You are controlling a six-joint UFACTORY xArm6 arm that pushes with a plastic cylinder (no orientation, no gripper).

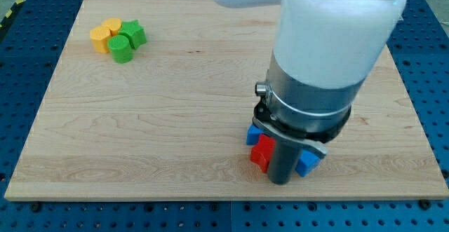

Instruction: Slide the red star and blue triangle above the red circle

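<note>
A red block (262, 152), likely the red star, lies low on the board at the view's lower right, partly covered by the arm. A blue block (252, 133) sits just above and left of it, and another blue piece (306, 163) shows to its right; their shapes cannot be made out. The red circle is not visible, probably hidden under the arm. My tip is visible below the arm's wide grey and white body (309, 85), which stands directly over this cluster.
A group of yellow (106, 36) and green (126, 41) blocks sits at the board's upper left. The wooden board (154, 120) rests on a blue perforated table; its bottom edge is close below the cluster.
</note>
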